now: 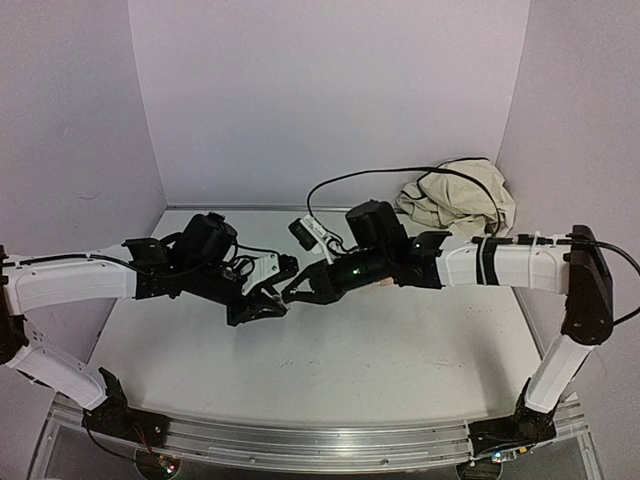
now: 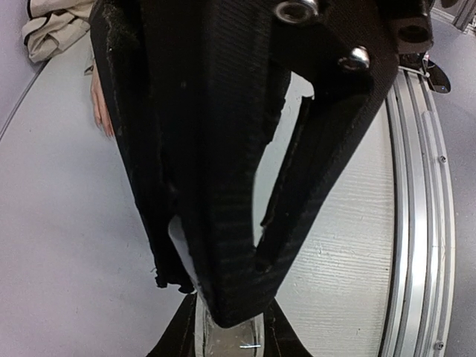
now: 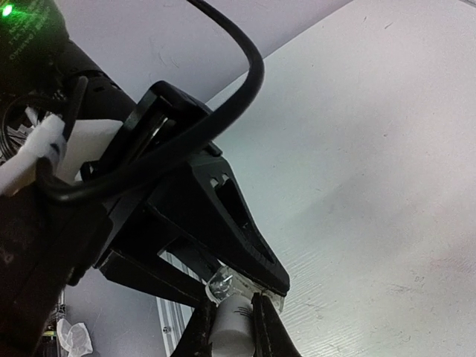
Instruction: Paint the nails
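From the top external view, the two arms meet over the middle of the white surface (image 1: 350,370). The left end effector (image 1: 272,303) and right end effector (image 1: 295,292) are tip to tip, and what sits between them is too small to read here. Of the mannequin hand (image 1: 385,283) only a peach sliver shows under the right arm. A crumpled beige cloth (image 1: 455,195) lies in the back right corner, with a black cable (image 1: 350,180) looping toward it. Lilac walls close the surface in on three sides, and a metal rail (image 1: 300,440) runs along the near edge.

In the left wrist view, the black fingers (image 2: 223,186) fill the frame, clenched on a small bottle (image 2: 223,331) that is mostly hidden. The mannequin hand lies at the left edge, half covered. Its nails cannot be made out.

In the right wrist view, the right end effector is cut off at the bottom edge and grasps a white cap (image 3: 234,331). The small bottle's glassy end is pinched in the left tip just above. A cable crosses the frame and blocks much of it.
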Motion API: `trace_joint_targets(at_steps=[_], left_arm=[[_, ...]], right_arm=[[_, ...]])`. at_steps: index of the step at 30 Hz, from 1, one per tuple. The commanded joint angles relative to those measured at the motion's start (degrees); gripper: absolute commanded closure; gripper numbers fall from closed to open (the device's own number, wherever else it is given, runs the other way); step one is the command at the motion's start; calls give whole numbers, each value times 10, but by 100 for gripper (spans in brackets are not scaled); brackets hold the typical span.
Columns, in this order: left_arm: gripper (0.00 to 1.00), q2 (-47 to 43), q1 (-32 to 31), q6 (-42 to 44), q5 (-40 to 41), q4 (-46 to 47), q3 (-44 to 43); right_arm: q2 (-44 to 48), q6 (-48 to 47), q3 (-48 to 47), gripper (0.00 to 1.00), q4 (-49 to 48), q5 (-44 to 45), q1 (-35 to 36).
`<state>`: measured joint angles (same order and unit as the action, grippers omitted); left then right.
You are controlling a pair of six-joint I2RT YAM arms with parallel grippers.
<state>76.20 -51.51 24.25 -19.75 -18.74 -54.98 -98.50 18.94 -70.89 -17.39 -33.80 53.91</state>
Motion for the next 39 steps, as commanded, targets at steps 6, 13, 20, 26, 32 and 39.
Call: trace_joint_targets(at_steps=[6,13,20,26,32,39], left_arm=[[100,-5,-8,12,-10,46,-13],[100,-4,-9,7,-13,46,-12],[100,-2,-9,5,-14,46,-12],[100,-2,-8,-7,-112,46,-15],[100,0,-2,-31,-282,56,-21],[100,2,2,-37,-313,56,-24]], right_arm=[[1,65,-15,83,-36,53,17],[60,76,8,52,-32,66,-1],[154,53,78,20,-30,40,-30],[185,-15,121,20,-30,-26,-59],[146,-148,94,29,-44,-219,-61],[84,-171,36,40,-53,-351,-60]])
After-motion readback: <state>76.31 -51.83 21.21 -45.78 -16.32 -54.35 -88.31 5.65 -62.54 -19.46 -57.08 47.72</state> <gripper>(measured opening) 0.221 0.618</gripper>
